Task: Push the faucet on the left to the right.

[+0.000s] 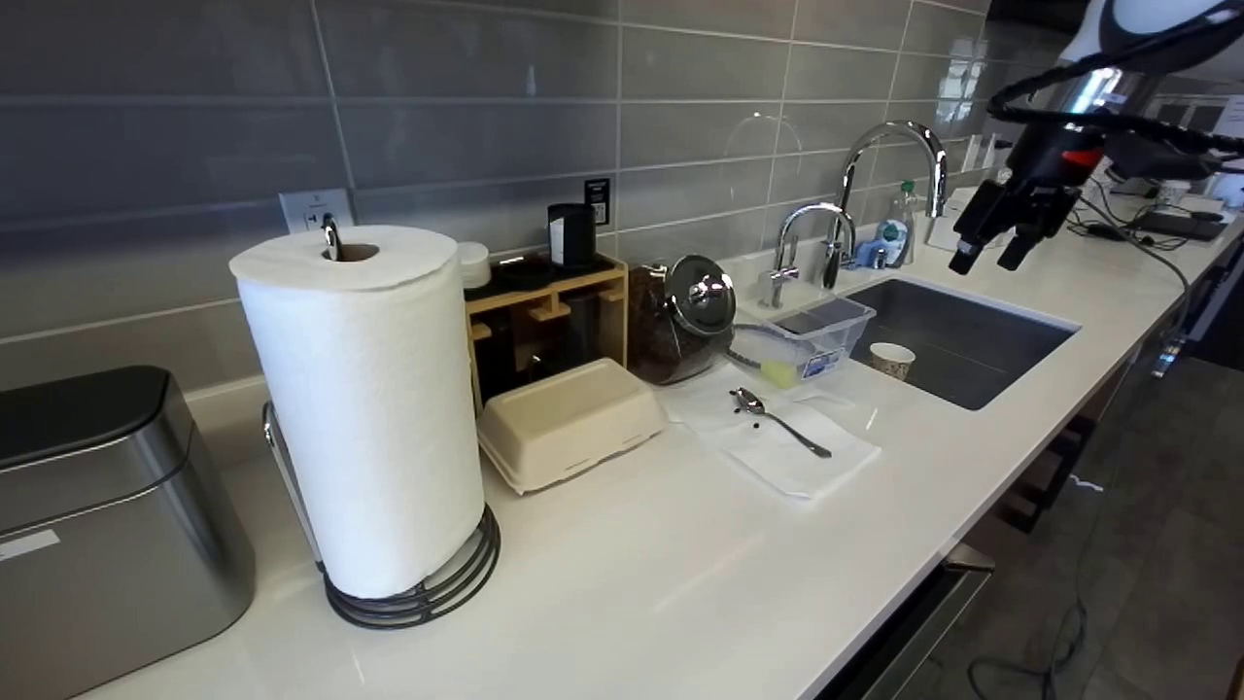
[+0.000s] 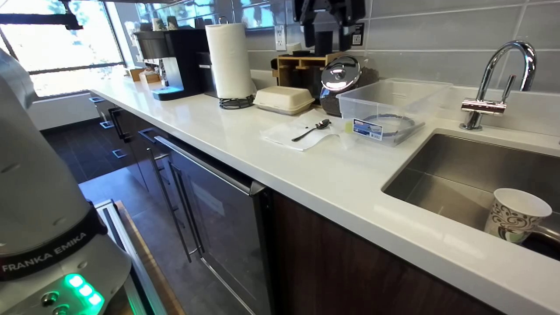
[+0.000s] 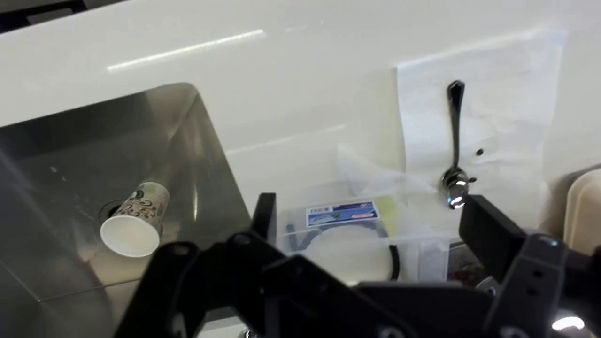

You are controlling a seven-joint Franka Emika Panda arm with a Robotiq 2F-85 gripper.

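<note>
In mid-air above the pale counter (image 1: 700, 564), black Robotiq gripper (image 1: 987, 261), fingers downward and parted wide. Holds nothing; probably up so high to clear the things below ahead of a push. Behind the sink (image 1: 972, 340), near the tiled wall (image 1: 700, 58), taller chrome gooseneck faucet (image 1: 937, 180), taken as the task's faucet, with a visible gap to the gripper. Arches over the sink, doubtless to pour into it; looks mirror-smooth and round, so may let a fingertip slide. Nearby, shorter chrome faucet (image 2: 483, 106) with slim lever, further left in an exterior view, hence some doubt over the wording.

On the counter beside the sink, clear plastic bin (image 2: 358, 109), thin-walled and boxy, with a blue label; perhaps there to take washed things. Near it, polished teaspoon (image 3: 455, 136) on a creased paper napkin (image 3: 512, 108), presumably laid so as to spare the counter, with dark specks (image 3: 479, 151) scattered by the bowl. Past the bin, round glass jar (image 1: 656, 335) with dark brown contents and a domed metal lid on a slant, likely for easy scooping. Then beige molded-pulp clamshell (image 1: 569, 423), matte, closed, slope-sided. Next, white paper towel roll (image 1: 374, 418) upright on a wire stand (image 1: 389, 618), handy for tearing off sheets. In the sink, scroll-printed paper cup (image 2: 516, 216), mouth up, by the drain (image 3: 111, 210).
</note>
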